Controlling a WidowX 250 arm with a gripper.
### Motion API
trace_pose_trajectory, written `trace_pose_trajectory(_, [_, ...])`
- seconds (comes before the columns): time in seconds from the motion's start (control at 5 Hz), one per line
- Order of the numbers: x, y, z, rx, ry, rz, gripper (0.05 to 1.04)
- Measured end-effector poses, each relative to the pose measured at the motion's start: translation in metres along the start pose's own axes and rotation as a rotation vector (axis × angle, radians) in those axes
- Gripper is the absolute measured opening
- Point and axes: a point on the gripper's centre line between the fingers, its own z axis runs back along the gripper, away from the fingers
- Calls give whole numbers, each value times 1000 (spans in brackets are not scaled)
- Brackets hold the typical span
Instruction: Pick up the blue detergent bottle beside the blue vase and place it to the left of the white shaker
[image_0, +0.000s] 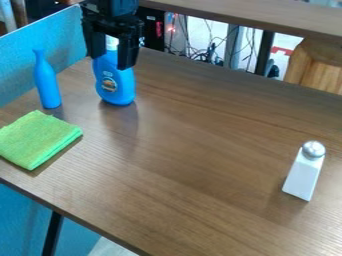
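The labelled blue bottle (119, 90) is directly under the claw (112, 61), in the upper left part of the worktop (187, 150); its long axis runs mostly up and down, in almost the same line as the claw, and its base appears to be on the wood. The white cap (111, 43) and the shoulders of this bottle are within the reach of the claw; I cannot tell whether the claw is spread around them or is pinching them, and contact is also not certain.

The slim blue bottle (47, 82) stands upright to the left in the view, apart from the claw; nearer to the camera from it lies the folded green cloth (40, 137); the white shaker (304, 175), with its round metal top (313, 149), stands well apart, toward the right side.
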Motion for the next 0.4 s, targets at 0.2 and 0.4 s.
trace_pose_trajectory(0.2, [-1,-1,-14,-12,41,-1,1009])
trace_pose_trajectory(0.4, [9,1,0,-36,58,-37,1009])
